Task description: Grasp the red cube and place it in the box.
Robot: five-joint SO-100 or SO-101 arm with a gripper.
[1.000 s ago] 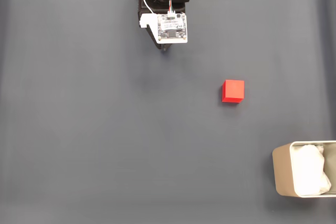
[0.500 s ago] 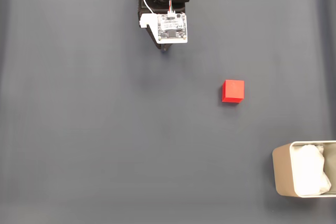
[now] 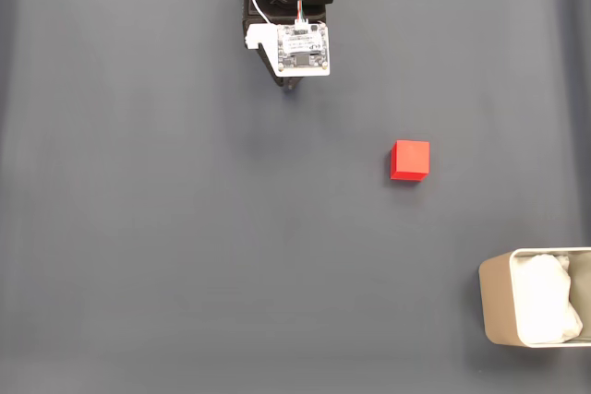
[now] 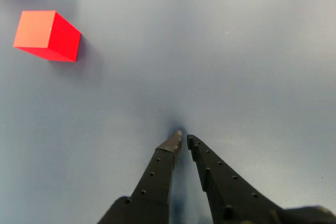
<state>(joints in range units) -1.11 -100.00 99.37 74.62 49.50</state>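
Observation:
The red cube [image 3: 409, 160] lies alone on the dark grey mat, right of centre in the fixed view; in the wrist view the red cube [image 4: 47, 35] sits at the upper left. The box [image 3: 534, 309], beige-grey with white lining, stands at the bottom right corner of the fixed view. My gripper [image 4: 184, 139] enters the wrist view from below, its two black fingers nearly touching at the tips with nothing between them. In the fixed view the gripper [image 3: 292, 86] peeks out under the arm at the top centre, far from the cube.
A dark grey mat [image 3: 185, 228] covers the whole table. The arm's base and a white camera board [image 3: 302, 46] sit at the top edge. Open mat lies between arm, cube and box.

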